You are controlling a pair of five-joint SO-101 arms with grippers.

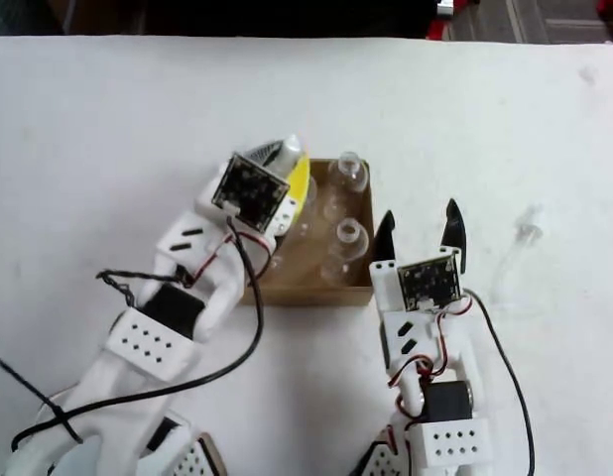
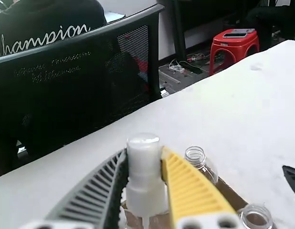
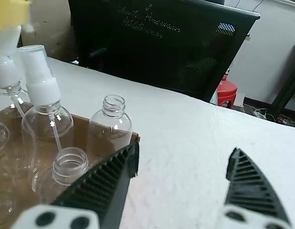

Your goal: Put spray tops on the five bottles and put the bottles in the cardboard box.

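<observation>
Nearest the counter's near edge, the right arm's black end effector (image 1: 419, 223) hovers low over the white counter (image 1: 505, 119). Its jaws are spread wide with nothing between them, and it sits just beside the right-hand wall of the shallow brown cardboard box (image 1: 306, 294). The box lies around the middle of the counter.

Clear plastic bottles stand upright inside the box. The closest to the right end effector is an open-necked clear bottle (image 3: 68, 167) at the box's near right. Behind it, at the far right corner, stands a second open-necked clear bottle (image 3: 110, 126). Further toward the left edge of the counter is a clear bottle already fitted with a white spray top (image 3: 42, 114), its dip tube running down inside.

Over the box's far left corner, the left arm's end effector (image 2: 144, 155), which has one grey finger and one yellow finger, is clamped narrowly on a white plastic spray top (image 2: 143, 164). It holds the top upright above another clear bottle (image 3: 11, 98) in that corner. Whether the top is seated on the neck cannot be told.

A black cable (image 1: 252, 337) loops over the left arm. Beyond the counter's far edge stand a black mesh chair (image 2: 90, 71) and a red plastic stool (image 2: 233, 45).
</observation>
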